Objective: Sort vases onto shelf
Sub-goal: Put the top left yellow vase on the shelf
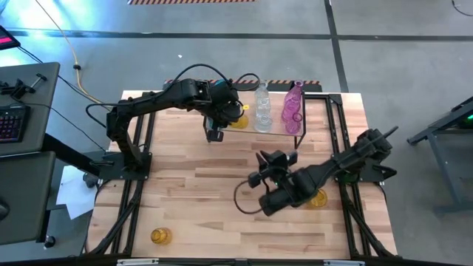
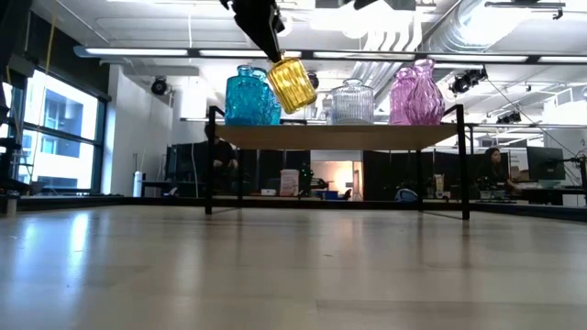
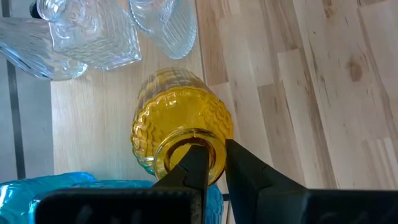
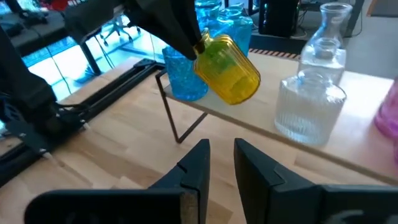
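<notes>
A yellow ribbed glass vase (image 2: 292, 84) hangs tilted above the front left part of the shelf (image 2: 339, 136), held by my left gripper (image 3: 211, 152), which comes down from above. Standing on the board by their bases are teal vases (image 2: 249, 96), clear ones (image 2: 351, 101) and pink ones (image 2: 417, 94). My right gripper (image 4: 222, 155) is open with a narrow gap and holds nothing; it hovers over the table in front of the shelf (image 1: 270, 164). Two more yellow vases stand on the tabletop, one (image 1: 318, 198) beside the right arm and one (image 1: 160, 236) near the front left corner. My left gripper grips the yellow vase by the rim of its mouth (image 3: 214, 142), with one finger (image 3: 194, 163) inside the opening and the other (image 3: 245, 168) outside. The fingers slant down from above. The vase is lifted clear of the board and tilted, its base swung out below the fingers.
The shelf's thin black legs (image 2: 210, 160) stand on the tabletop, with open space beneath the board. Black frame rails (image 1: 133, 192) run along both table sides. The bare wooden top (image 1: 207, 199) lies open between the arms. A desk with a keyboard (image 1: 11, 122) sits off to the left.
</notes>
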